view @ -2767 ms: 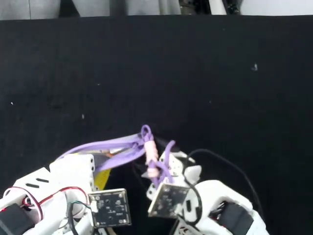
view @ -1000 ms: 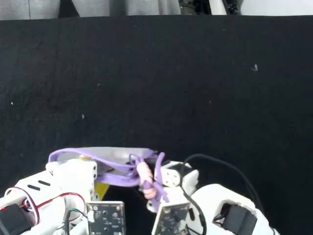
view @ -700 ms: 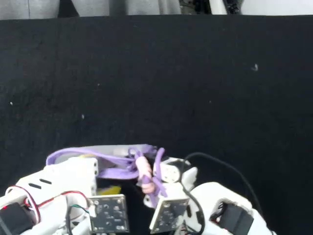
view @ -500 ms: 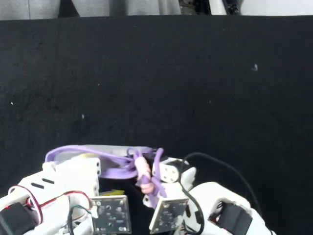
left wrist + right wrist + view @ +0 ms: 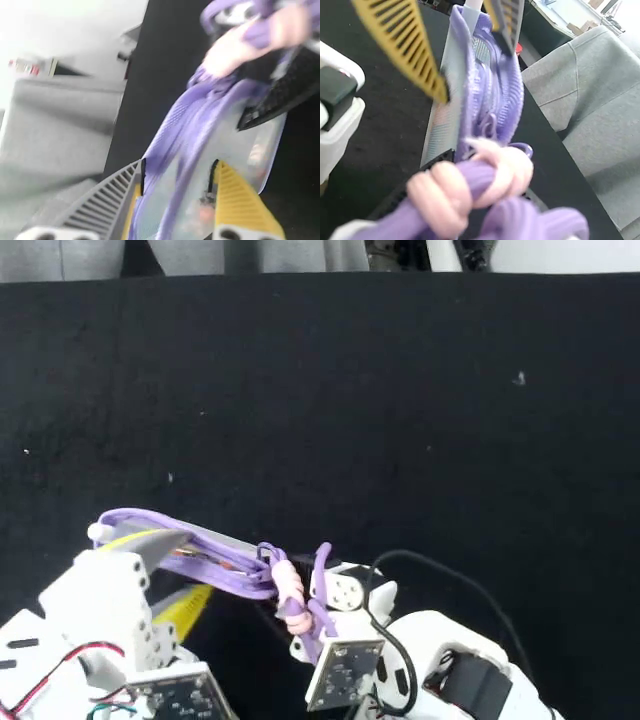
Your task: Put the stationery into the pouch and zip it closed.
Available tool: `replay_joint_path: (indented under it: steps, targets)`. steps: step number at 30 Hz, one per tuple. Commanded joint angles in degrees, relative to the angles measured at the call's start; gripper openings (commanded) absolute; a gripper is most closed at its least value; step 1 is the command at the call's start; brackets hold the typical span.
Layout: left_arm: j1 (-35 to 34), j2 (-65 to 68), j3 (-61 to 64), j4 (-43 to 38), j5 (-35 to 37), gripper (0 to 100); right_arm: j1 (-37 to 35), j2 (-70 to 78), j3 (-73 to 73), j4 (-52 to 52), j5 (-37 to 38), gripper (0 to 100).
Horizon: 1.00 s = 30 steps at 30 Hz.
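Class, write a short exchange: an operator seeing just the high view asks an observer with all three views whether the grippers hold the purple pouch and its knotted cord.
Operator: Is the left gripper actually on the pouch?
Observer: No, its fingers are open around it. In the left wrist view the pouch sits between its grey finger and yellow finger.
Operator: And the knotted cord?
Observer: The right wrist view has the pink and purple knot held in the right gripper.
Operator: Anything inside?
Observer: Through the clear side, the left wrist view shows something reddish, too blurred to name.
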Motion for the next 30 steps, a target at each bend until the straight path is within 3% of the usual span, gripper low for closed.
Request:
replay_joint_path:
  steps: [1, 7, 12, 19, 24, 30]
  targets:
    - [-4.9, 0.1, -4.0, 0.9, -1.3, 24, 0.4, -7.2, 1.2, 0.0, -0.4, 1.1]
    - [-5.3, -5.1, -13.2, 1.8, -0.8, 24, 3.4, -7.2, 1.2, 0.0, -0.5, 1.1]
    - [-10.2, -7.3, -17.4, 1.8, 2.9, 24, 4.0, -7.2, 1.1, 0.0, -0.5, 1.1]
    - [-16.5, -3.4, -25.2, -1.8, 17.7, 14, 4.0, -7.2, 1.2, 0.1, -0.5, 1.1]
    - [-30.3, 0.9, -23.1, -8.2, 27.0, 16, 3.9, -7.2, 0.8, 1.7, -0.6, 1.1]
    - [-60.9, 10.1, -9.4, -19.7, 43.5, 22, 4.0, -7.2, 0.7, 1.6, -3.4, 1.1]
